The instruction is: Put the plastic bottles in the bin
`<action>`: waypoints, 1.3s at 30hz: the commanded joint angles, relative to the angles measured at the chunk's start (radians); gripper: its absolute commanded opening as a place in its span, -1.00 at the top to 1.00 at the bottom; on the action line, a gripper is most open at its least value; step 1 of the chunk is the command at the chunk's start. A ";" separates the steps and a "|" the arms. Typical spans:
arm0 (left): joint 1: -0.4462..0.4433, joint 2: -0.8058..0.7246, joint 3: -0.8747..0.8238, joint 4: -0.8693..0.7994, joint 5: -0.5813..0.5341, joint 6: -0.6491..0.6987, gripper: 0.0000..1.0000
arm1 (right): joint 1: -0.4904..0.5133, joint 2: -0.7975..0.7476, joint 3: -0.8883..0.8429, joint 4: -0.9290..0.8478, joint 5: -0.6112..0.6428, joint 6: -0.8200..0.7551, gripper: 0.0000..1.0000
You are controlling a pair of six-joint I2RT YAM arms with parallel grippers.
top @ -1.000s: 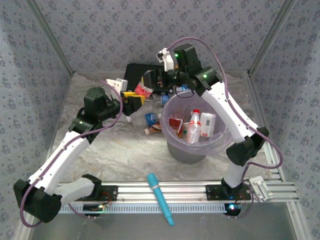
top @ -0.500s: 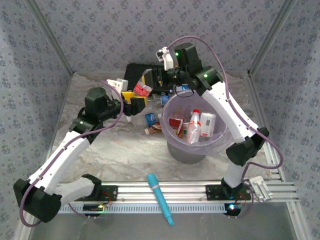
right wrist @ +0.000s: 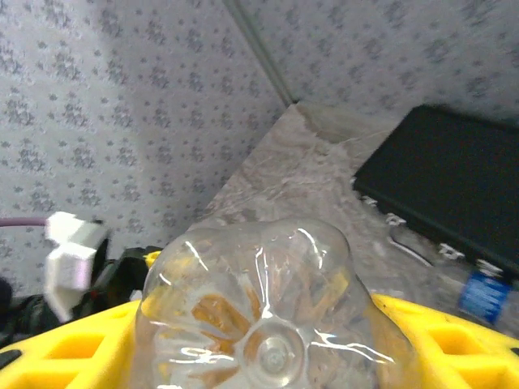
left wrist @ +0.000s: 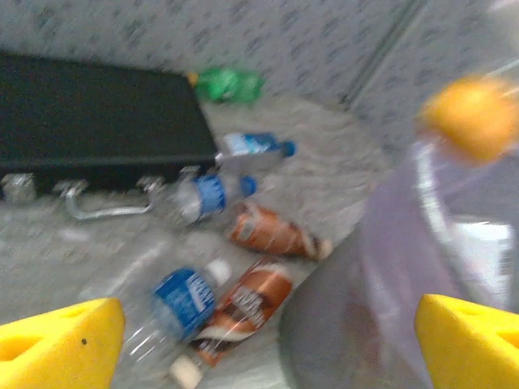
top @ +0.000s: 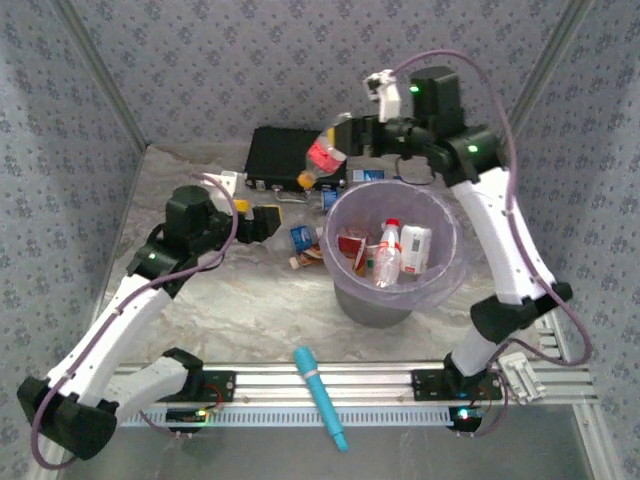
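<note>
Clamped in the right gripper: a clear bottle with a red label and orange cap, tilted, held in the air at the far-left side of the bin, in front of the black case. From the right wrist, seen base-first, pinched between 2 yellow fingers.

At the left gripper: spread wide, holding nothing, high over the table left of the bin, facing the loose bottles.

Inside the bin's lilac bag, at least 3 bottles: 1 with a red cap, 1 with a white label, 1 with a red label.

Lying on the table between case and bin, 6 more:
- a green bottle beyond the case's right end, by the far wall
- 2 blue-capped bottles near the case handle
- 2 brown-labelled bottles just beside the bin's wall
- a blue-labelled bottle nearest the left gripper

By the near rail, a cyan stick.
</note>
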 commanded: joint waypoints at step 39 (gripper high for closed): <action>-0.045 0.312 -0.047 -0.068 -0.180 -0.073 -0.75 | -0.056 -0.158 -0.723 -0.228 0.035 -0.135 0.10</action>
